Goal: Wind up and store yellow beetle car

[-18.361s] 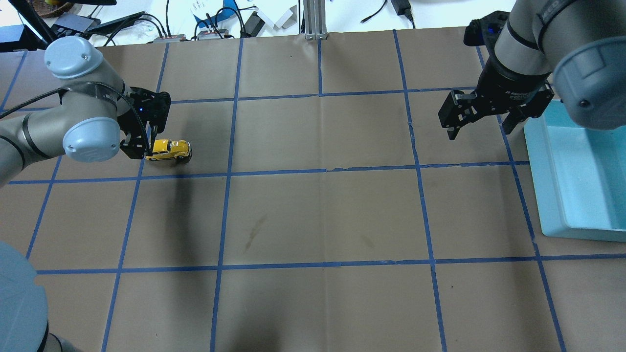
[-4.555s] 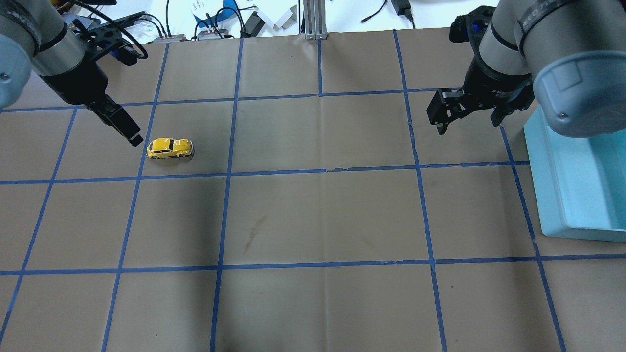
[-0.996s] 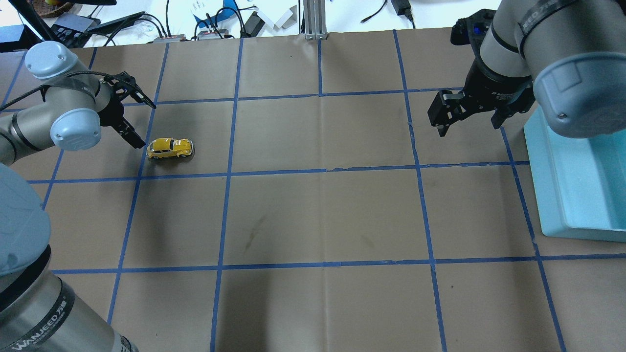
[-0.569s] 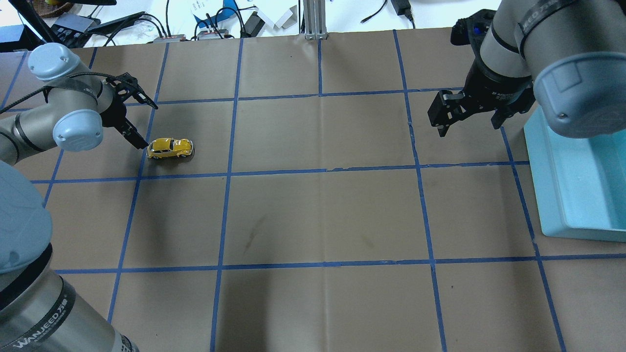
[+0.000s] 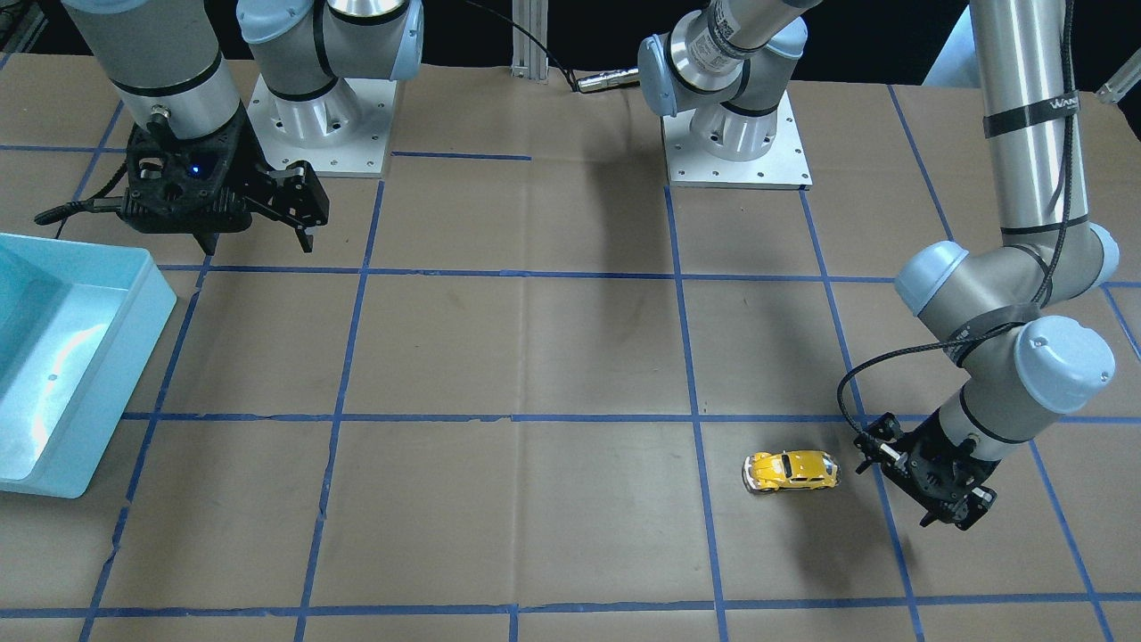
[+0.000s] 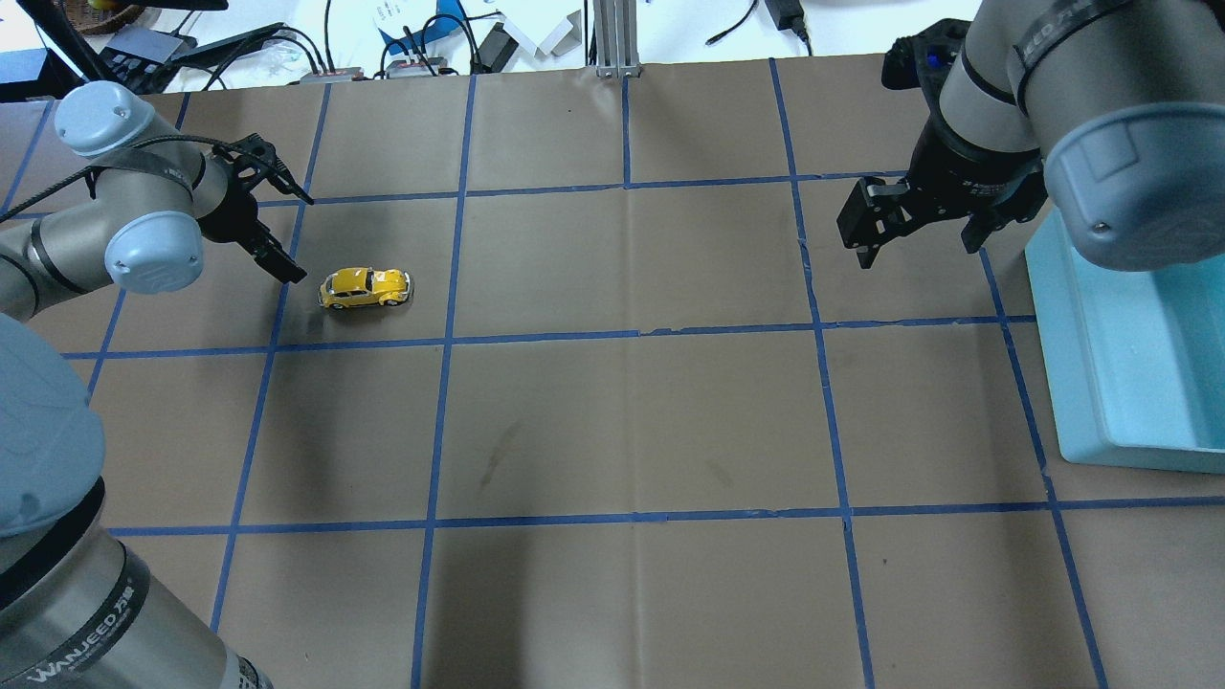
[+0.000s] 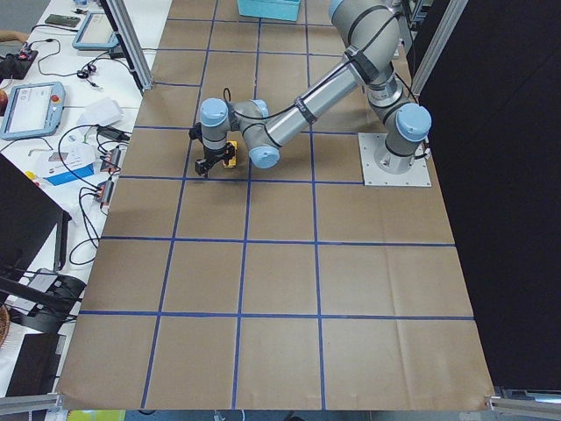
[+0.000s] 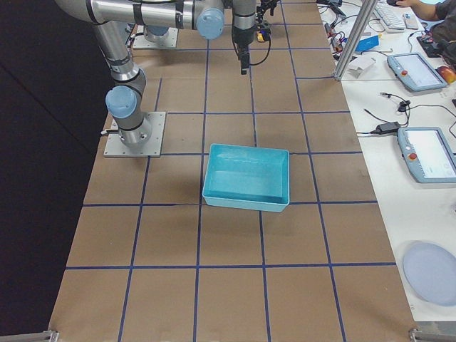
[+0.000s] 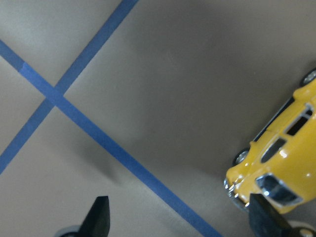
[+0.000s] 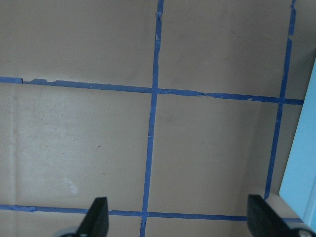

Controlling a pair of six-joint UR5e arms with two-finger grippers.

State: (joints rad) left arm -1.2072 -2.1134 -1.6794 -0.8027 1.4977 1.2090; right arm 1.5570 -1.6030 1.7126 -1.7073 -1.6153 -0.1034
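The yellow beetle car [image 6: 366, 287] stands on its wheels on the brown paper at the far left of the table. It also shows in the front view [image 5: 792, 470] and at the right edge of the left wrist view [image 9: 281, 170]. My left gripper [image 6: 276, 256] is low over the table just left of the car. It is open and empty, a short gap from the car, and also shows in the front view [image 5: 923, 486]. My right gripper [image 6: 919, 233] hangs open and empty above the far right of the table, beside the teal bin [image 6: 1064, 383].
The teal bin [image 5: 107, 357] sits at the right edge of the table, and nothing shows inside it. Blue tape lines form a grid on the paper. Cables and devices lie beyond the far table edge [image 6: 412, 53].
The car has rolled a short way to the right, away from my left gripper. The left gripper has turned and come down lower. The right arm has not moved.
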